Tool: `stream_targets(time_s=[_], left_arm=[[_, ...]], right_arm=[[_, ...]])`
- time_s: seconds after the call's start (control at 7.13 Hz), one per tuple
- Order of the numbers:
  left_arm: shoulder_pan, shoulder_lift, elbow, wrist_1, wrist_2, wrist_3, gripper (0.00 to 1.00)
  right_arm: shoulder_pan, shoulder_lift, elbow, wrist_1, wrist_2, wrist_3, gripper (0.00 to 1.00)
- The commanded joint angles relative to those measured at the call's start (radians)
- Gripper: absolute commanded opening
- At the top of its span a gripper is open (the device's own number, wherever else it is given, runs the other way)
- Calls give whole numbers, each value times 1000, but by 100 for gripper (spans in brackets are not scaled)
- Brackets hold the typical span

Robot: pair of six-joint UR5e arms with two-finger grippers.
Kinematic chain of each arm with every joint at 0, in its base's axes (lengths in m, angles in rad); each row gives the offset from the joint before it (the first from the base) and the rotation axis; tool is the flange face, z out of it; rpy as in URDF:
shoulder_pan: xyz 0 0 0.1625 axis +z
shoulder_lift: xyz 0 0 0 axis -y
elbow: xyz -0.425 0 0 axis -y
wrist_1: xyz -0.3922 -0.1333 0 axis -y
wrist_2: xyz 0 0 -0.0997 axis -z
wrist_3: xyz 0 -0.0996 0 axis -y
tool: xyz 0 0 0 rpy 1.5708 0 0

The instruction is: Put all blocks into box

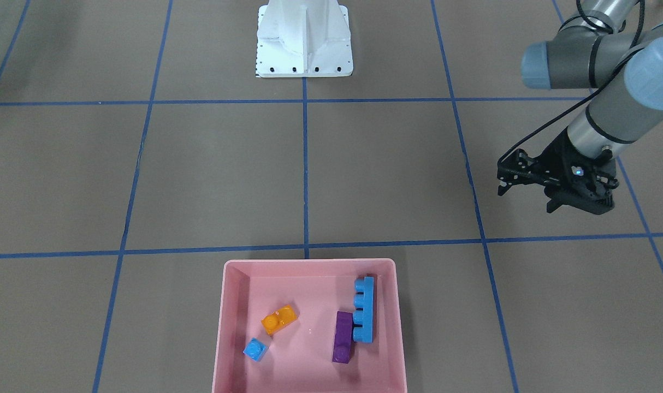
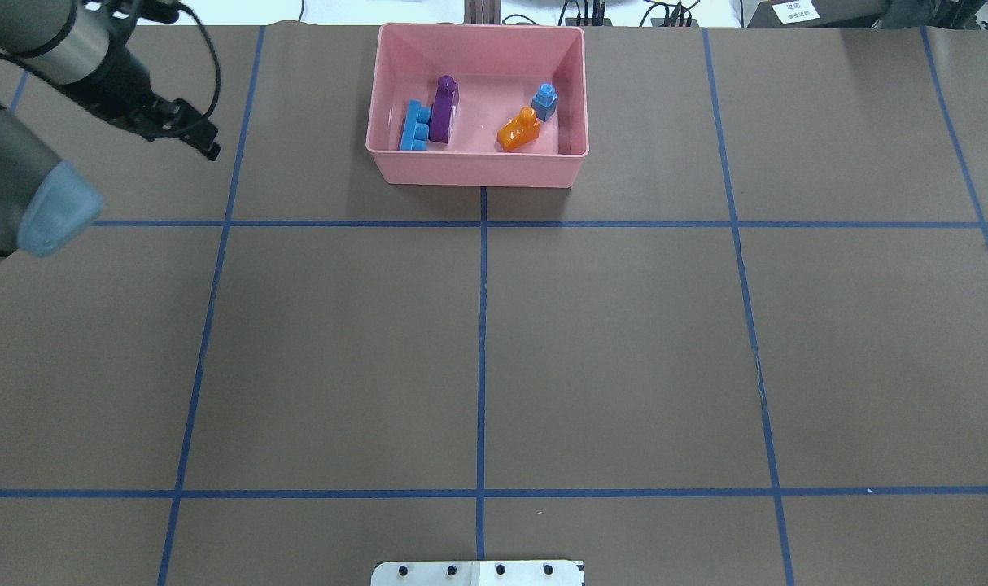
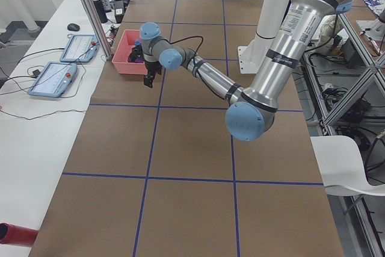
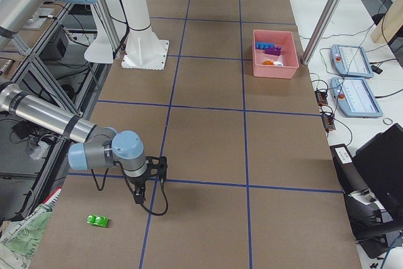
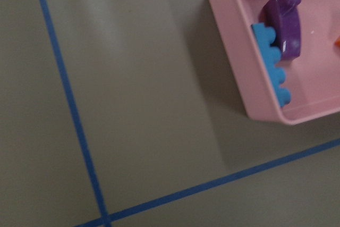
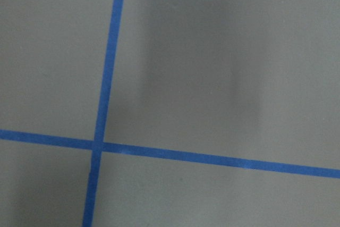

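Four of the five blocks lie in the pink box [image 2: 478,171] at the far middle of the table [image 2: 624,342], as you see from overhead. The long blue brick [image 2: 413,130] rests on its side along the wall on the robot's left, studs facing away from that wall. The purple brick [image 2: 443,110] lies against it. The orange brick [image 2: 517,132] and the tiny blue cube [image 2: 544,102] sit just beside each other toward the opposite wall. The green brick [image 4: 97,220] lies on the table at the robot's right end, well apart from the box. Your left gripper [image 2: 207,140] hangs above the table on the box's left, clear of its wall. Its jaws look parted and nothing is between them. Its wrist camera looks down on the box's corner with the long blue and purple bricks. Your right gripper [image 4: 141,193] hangs near the green brick without touching it, over a crossing of blue tape lines [image 6: 98,144]. It shows only in the side views, and its jaws stand wide open.
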Motion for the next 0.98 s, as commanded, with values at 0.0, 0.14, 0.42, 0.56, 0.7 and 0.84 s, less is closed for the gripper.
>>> stream_targets(time_s=[0.0, 0.14, 0.42, 0.56, 0.7, 0.84], left_arm=[[-105, 216, -62, 23, -106, 123, 100], [-195, 267, -58, 42, -115, 183, 100], [-399, 293, 134, 108, -86, 593, 100], [-491, 296, 234, 119, -61, 758, 100], [-507, 345, 246, 123, -60, 777, 100], [-509, 374, 235, 114, -61, 780, 100]], right_arm=[[2, -21, -244, 358, 36, 79, 100], [2, -38, -264, 371, 50, 76, 100], [2, -59, -275, 371, 69, 75, 100], [2, -74, -275, 371, 64, 64, 100], [3, -76, -285, 371, 58, 59, 100], [2, -79, -318, 371, 55, 38, 100]])
